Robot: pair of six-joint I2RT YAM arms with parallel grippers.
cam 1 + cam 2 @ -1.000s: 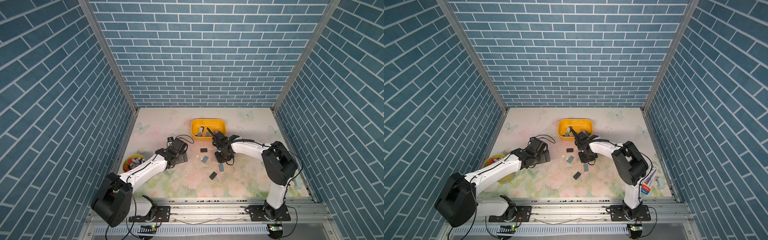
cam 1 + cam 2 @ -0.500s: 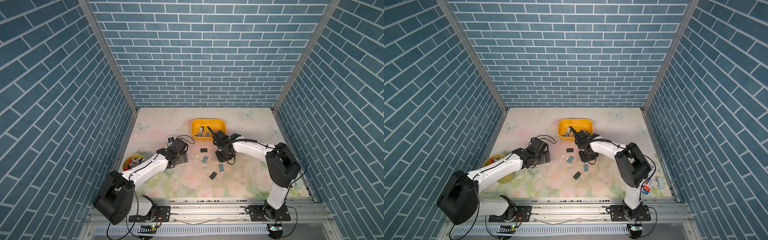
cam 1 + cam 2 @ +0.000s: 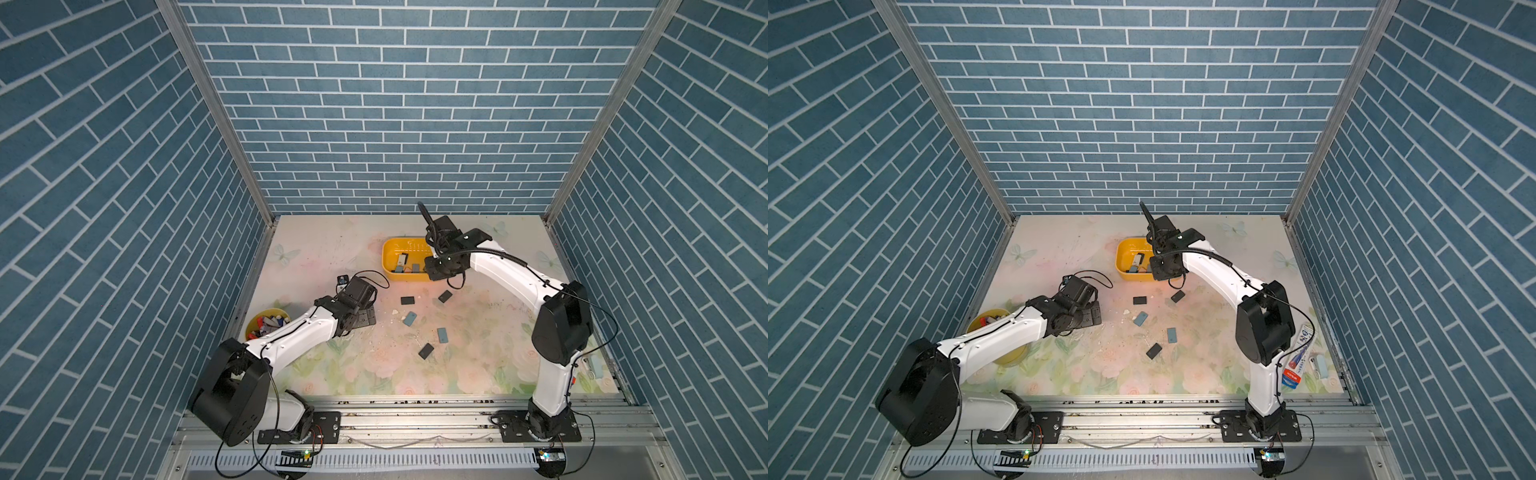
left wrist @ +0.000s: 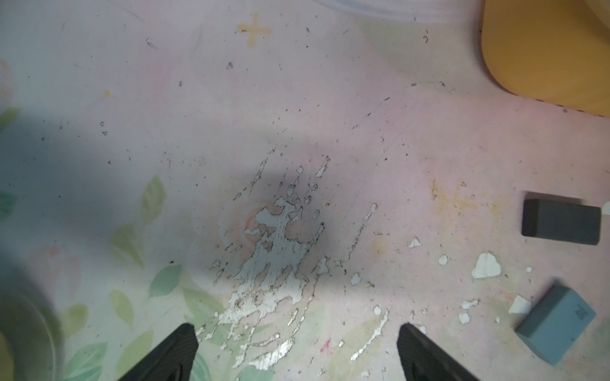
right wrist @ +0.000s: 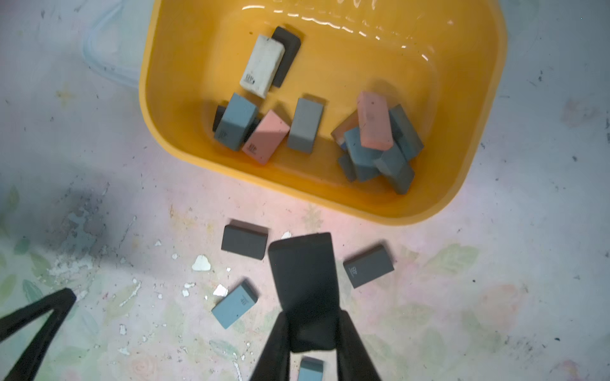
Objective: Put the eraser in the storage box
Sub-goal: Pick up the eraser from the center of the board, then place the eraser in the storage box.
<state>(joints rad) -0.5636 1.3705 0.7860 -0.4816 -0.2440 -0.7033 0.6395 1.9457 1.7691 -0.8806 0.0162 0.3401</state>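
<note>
Lifting | right gripper (image 5: 312, 325) clamps dark eraser (image 5: 302, 264), nearer storage box (image 5: 462, 99) | left gripper (image 4: 296, 330) spread

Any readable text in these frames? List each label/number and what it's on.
"4B", probably, seen upside down: dark eraser on the table.
Similar mark, too blurred: light blue eraser on the table.
Small prints, unreadable: white eraser and pink eraser in the storage box.
Print too small: packet at the table edge.
No print showing: held eraser in the right hand.
</note>
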